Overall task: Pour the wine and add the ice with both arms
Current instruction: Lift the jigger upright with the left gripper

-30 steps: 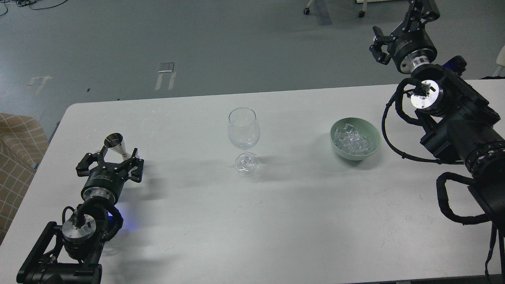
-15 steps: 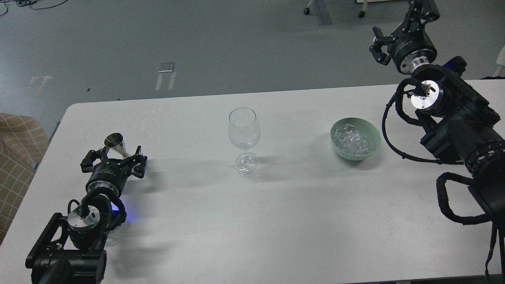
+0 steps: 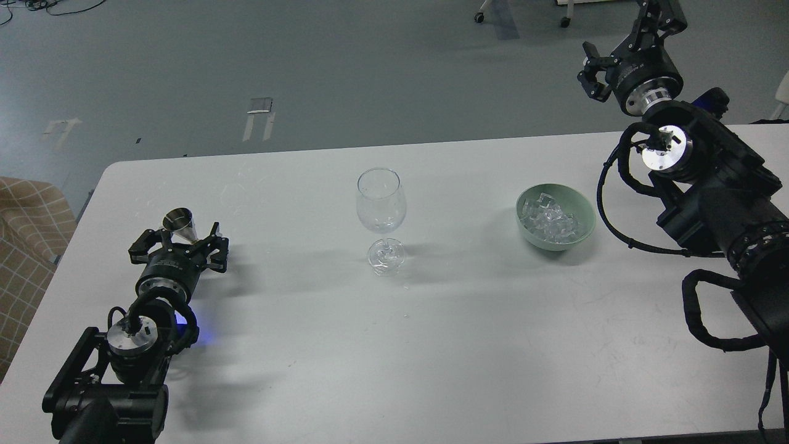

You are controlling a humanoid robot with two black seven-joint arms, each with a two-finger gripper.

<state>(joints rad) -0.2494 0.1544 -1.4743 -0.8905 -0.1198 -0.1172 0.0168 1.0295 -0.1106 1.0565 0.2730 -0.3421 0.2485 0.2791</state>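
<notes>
A clear stemmed wine glass (image 3: 381,200) stands upright mid-table and looks empty. A small steel cone-shaped measuring cup (image 3: 179,225) stands at the left. My left gripper (image 3: 179,242) is open, low over the table, with a finger on each side of the cup's lower part and a gap to each. No wine shows, and the cup's contents are hidden. Ice (image 3: 550,221) lies as clear chunks in a pale green bowl (image 3: 585,228) at the right. My right gripper (image 3: 619,43) is open, held high beyond the table's far right edge, above and behind the bowl.
The white table (image 3: 431,345) has its far edge just behind the glass. A tan checked seat (image 3: 24,246) stands off the left edge. My right arm's thick links and cables (image 3: 715,203) hang over the table's right side. Grey floor lies beyond.
My left gripper has slid forward toward the steel cup, so its fingers now flank the cup. My right arm, the glass and the bowl have hardly moved.
</notes>
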